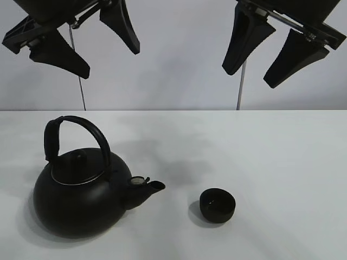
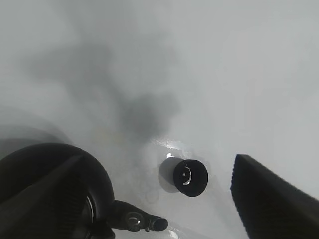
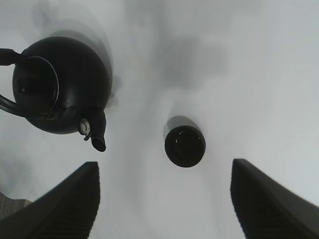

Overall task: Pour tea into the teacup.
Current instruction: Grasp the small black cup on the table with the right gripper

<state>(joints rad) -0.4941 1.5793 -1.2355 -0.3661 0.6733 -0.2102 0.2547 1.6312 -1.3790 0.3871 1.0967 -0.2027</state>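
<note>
A small matte-black teacup (image 1: 217, 205) stands upright on the white table, right of centre near the front; it also shows as the teacup (image 2: 190, 177) and the teacup (image 3: 185, 146). A large round black kettle (image 1: 80, 187) with an arched handle stands to its left, spout pointing at the cup; the same kettle (image 3: 60, 89) appears in the right wrist view, and the kettle (image 2: 75, 199) in the left wrist view. My left gripper (image 1: 87, 40) hangs open high above the kettle. Equally high, my right gripper (image 1: 274, 49) is open above the table's right side. Neither touches anything.
The white table (image 1: 282, 157) runs back to a pale wall. Two thin vertical rods (image 1: 240, 86) stand at the table's far edge.
</note>
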